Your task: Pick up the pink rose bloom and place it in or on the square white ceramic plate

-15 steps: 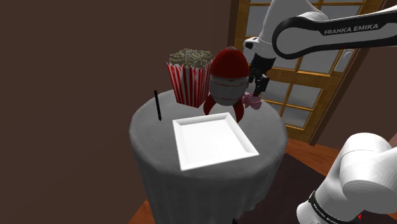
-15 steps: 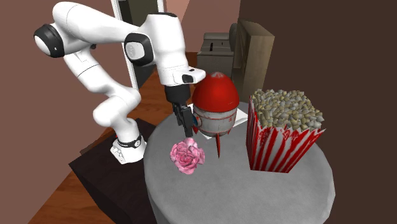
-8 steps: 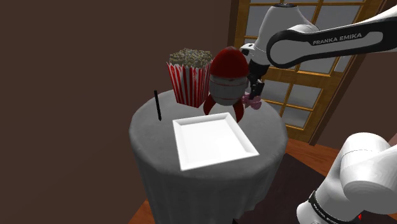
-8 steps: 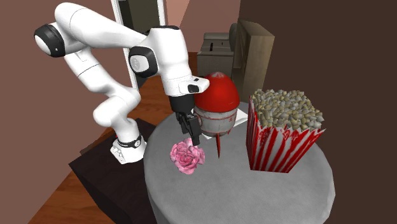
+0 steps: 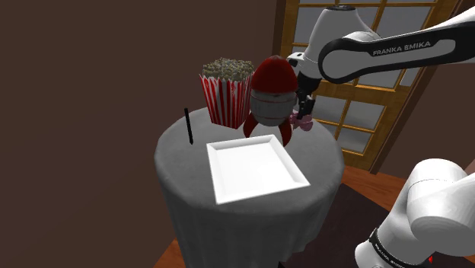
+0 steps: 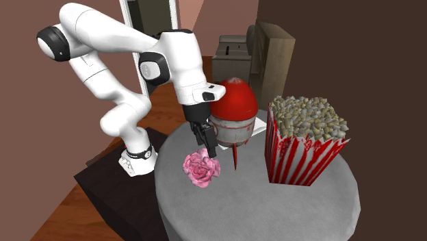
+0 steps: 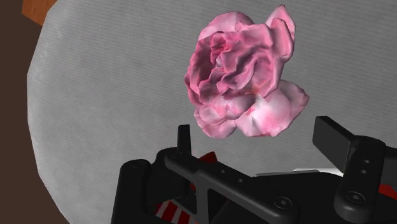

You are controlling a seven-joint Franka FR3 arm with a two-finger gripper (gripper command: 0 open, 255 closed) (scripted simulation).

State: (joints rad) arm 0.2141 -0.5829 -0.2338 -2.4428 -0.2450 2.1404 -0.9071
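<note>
The pink rose bloom (image 7: 245, 73) lies on the grey table, just beyond my fingertips and roughly centred between them. My black gripper (image 7: 259, 135) is open, its fingers (image 7: 184, 137) standing apart and not touching the bloom. From the second exterior view the gripper (image 6: 209, 149) hovers right over the rose (image 6: 201, 168), close beside the red rocket toy. In the shoulder view the rose (image 5: 306, 124) peeks out behind the rocket, with the gripper (image 5: 301, 114) above it. The square white plate (image 5: 255, 167) sits at the near side of the table, with nothing on it.
A red and silver rocket toy (image 5: 272, 99) stands between plate and rose. A striped popcorn box (image 5: 226, 91) stands at the back, and a black pen (image 5: 188, 126) lies at the shoulder view's left. The round table (image 5: 175, 164) drops off on all sides.
Over the last second the gripper came down and closer to the rose beside the rocket. In the last half second it hardly moved. The rose stayed put.
</note>
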